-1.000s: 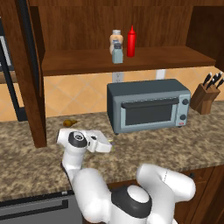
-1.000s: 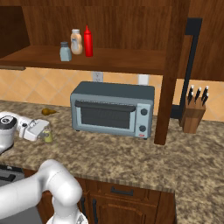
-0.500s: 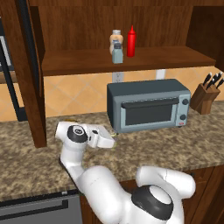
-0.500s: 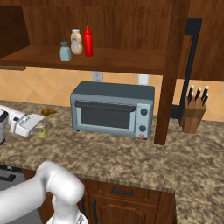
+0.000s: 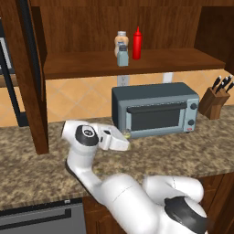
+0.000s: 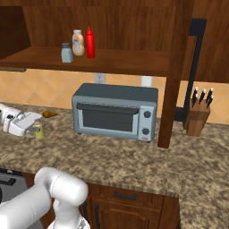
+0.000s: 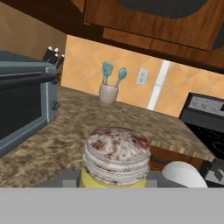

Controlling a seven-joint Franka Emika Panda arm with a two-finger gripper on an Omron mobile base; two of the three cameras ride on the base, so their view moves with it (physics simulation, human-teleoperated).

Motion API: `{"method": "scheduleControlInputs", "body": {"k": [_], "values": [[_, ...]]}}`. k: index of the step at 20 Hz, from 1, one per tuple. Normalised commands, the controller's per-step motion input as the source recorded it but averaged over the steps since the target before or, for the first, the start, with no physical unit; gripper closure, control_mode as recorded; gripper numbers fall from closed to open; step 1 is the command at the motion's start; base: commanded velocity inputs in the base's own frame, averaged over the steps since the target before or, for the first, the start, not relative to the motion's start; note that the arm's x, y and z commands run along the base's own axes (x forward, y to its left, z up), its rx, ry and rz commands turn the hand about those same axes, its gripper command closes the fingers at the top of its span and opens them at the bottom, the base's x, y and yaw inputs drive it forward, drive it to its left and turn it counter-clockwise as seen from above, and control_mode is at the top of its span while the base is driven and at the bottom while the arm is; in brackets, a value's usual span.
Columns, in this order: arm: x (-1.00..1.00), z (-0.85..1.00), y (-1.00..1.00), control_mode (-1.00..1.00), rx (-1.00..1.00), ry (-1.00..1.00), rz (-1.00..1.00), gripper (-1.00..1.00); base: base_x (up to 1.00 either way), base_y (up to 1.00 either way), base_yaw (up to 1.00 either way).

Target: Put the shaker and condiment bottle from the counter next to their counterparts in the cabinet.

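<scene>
Cabinet, dark reddish wood, wide shelf above counter of speckled granite. Toaster oven, grey-blue, stood on counter under shelf. Knife block at far right of counter. Gripper, low over counter left of toaster oven, fingers clenched around shaker; shaker pale yellow-green with silvery top, seen close in hand view, held between fingers just beside oven's front corner. Condiment bottle, red, already upright on shelf, just beside tan bottle and grey-blue shaker. Utensil crock noted beyond on counter in hand view.
</scene>
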Motion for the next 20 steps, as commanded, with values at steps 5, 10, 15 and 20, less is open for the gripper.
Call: {"method": "scheduleControlInputs", "body": {"k": [5, 10, 15, 20], "values": [[-0.51, 0.44, -0.2, -1.0, 0.0, -0.01, 0.01, 1.0, 0.0, 0.0, 0.0], [-0.22, 0.67, -0.22, -1.0, 0.02, 0.0, 0.02, 1.0, 0.0, 0.0, 0.0], [-0.06, 0.74, -0.44, -1.0, 0.06, 0.0, 0.0, 1.0, 0.0, 0.0, 0.0], [-0.27, 0.68, -0.28, -1.0, 0.04, -0.01, 0.0, 1.0, 0.0, 0.0, 0.0]]}}
